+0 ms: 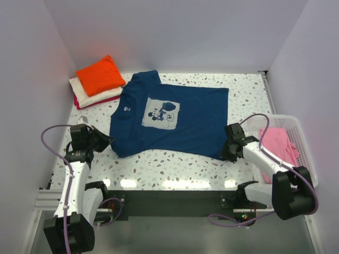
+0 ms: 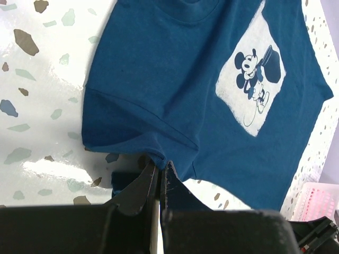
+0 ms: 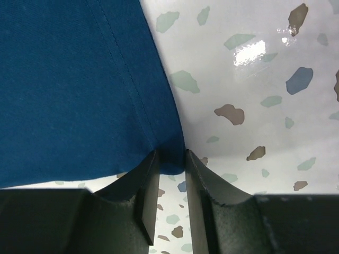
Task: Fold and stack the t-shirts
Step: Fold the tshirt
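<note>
Black arm bases [image 1: 69, 235] line the bottom of the overhead view. Ahead of them the left gripper [image 1: 104, 141] meets the lower-left sleeve of the spread navy shirt [image 1: 175, 119], and the right gripper [image 1: 229, 150] meets its lower-right hem corner, probably to lift that near edge for a fold. Upper left, an orange shirt [image 1: 99, 74] tops a cream shirt [image 1: 103, 96] and a magenta shirt [image 1: 79, 103], a stack kept out of the way. A pink shirt [image 1: 278, 143] waits in the basket [image 1: 279, 117] at right. The speckled white table [image 1: 175, 164] sits between plain pale walls [image 1: 175, 32].

From the left wrist, its fingers [image 2: 140, 190] press together on the sleeve hem at lower centre, and the cloth puckers toward them. The print [image 2: 254, 79] shows upper right.

From the right wrist, its fingers [image 3: 145, 185] stand narrowly apart with the hem corner between them. I cannot tell whether they pinch it. Glossy tabletop fills the right half.
</note>
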